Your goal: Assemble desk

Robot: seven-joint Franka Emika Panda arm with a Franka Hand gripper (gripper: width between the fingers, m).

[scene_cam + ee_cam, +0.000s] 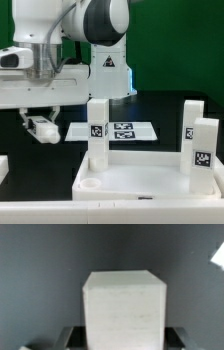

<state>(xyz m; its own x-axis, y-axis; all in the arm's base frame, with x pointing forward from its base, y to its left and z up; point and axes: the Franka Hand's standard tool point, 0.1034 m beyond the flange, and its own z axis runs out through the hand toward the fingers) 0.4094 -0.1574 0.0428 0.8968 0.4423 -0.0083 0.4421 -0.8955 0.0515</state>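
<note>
**Claw pinches a leg beside the half-built desk**

From where I stand, the arm (95, 20) reaches down at the exterior view's left. Its claw (42, 128) hangs low over the dark surface (40, 160), clear of the tabletop's left edge. Something small and white sits in the claw, and from this side I can make out a leg held sideways.

The wrist view agrees. A square white leg (122, 308) fills the middle of the picture, and a dark pad (72, 336) lies against one of its sides, with another on the opposite side. So the claw (124, 339) is closed on this leg, jaws partway in and flush to its faces. Only dark surface shows behind it.

The tabletop (130, 180) lies flat in the foreground of the exterior view, rim up. Three more legs stand upright on it:
- One is at the far left corner (97, 130), with a tag on its face.
- One is at the far right (190, 125), also tagged.
- One is nearer on the right (205, 152), tagged too.

The round socket (90, 184) at the near left corner is open.

Behind the tabletop, the marker board (128, 130) lies flat on the surface, partly hidden by the left leg. The robot base (110, 65) stands further back, before a green backdrop. A white scrap shows at the left edge; I cannot tell what it is.
</note>
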